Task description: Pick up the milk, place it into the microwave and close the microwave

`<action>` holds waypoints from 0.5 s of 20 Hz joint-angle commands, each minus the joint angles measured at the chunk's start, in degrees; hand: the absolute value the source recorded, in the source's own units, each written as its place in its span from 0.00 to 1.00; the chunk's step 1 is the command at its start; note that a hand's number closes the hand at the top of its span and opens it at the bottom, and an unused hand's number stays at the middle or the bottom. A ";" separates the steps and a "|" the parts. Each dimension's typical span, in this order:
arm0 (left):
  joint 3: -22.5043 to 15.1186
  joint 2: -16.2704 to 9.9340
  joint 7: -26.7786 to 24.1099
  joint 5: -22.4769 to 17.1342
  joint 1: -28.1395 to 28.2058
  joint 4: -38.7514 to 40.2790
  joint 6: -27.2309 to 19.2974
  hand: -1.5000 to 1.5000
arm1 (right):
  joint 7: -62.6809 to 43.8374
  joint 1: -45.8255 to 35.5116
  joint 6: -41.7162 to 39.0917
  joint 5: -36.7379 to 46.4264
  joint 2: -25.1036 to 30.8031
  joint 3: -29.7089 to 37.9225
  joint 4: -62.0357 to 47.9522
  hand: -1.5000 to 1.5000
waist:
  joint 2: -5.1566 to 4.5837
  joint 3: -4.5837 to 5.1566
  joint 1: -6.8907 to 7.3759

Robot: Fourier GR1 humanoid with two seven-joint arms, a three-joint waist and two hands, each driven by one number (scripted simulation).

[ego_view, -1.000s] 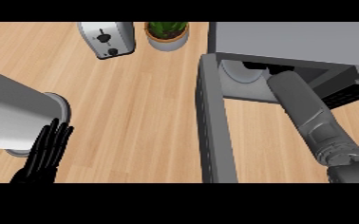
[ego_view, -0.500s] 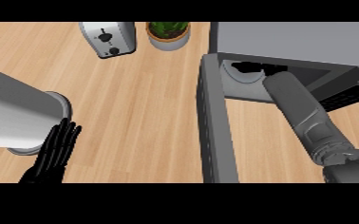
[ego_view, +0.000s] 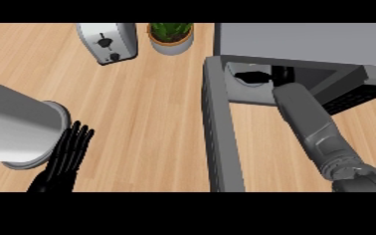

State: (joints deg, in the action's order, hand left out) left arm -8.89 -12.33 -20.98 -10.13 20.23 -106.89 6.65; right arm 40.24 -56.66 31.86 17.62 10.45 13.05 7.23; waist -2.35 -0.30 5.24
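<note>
Reaching into the open microwave at the upper right of the frame, the right arm ended in a dark hand inside the cavity — whether its fingers were curled or straight could not be told. No milk showed clearly; it was likely hidden there. The microwave door stood open. At lower left, the left hand rested with fingers straight. A toaster and potted plant sat at the top.
</note>
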 commanded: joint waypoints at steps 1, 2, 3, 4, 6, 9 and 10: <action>-0.69 -0.12 0.80 0.63 0.86 -1.97 -0.08 0.00 | 3.67 2.59 -3.29 -2.34 -0.13 2.34 0.25 0.00 | 0.50 0.03 -0.70; 0.90 -1.00 2.21 -1.08 -0.65 -1.39 0.65 0.00 | 4.13 3.07 -3.51 -3.55 -0.60 3.54 0.48 0.00 | 0.45 0.03 -0.99; -1.02 0.99 -1.63 1.85 0.72 1.02 -0.42 0.00 | 5.83 4.74 -4.41 -3.64 -0.56 3.64 0.28 0.00 | 0.52 0.07 -1.06; -0.81 0.86 1.65 0.95 -1.59 -0.53 -0.84 0.00 | 5.68 4.51 -5.66 -4.35 -0.76 4.29 0.21 0.00 | 0.56 0.04 -1.44; -2.82 2.07 -1.14 2.95 0.41 0.86 -0.86 0.00 | 6.48 5.71 -9.74 -4.94 1.81 4.83 0.06 0.00 | 0.93 0.10 -1.98; -1.16 0.88 -0.10 1.01 0.55 -1.06 0.25 0.00 | 10.40 9.17 -10.95 -5.58 0.81 5.40 0.25 0.00 | 1.16 0.12 -2.24; -4.70 3.17 2.08 4.61 -2.00 -0.71 -2.29 0.00 | 10.21 8.54 -10.07 -5.71 -0.28 5.54 0.31 0.00 | 1.12 0.10 -2.48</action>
State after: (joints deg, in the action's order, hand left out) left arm -10.93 -10.96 -20.14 -8.12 19.53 -107.47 5.96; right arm 47.96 -50.10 23.81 12.81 10.62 17.75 7.52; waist -1.47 -0.20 3.44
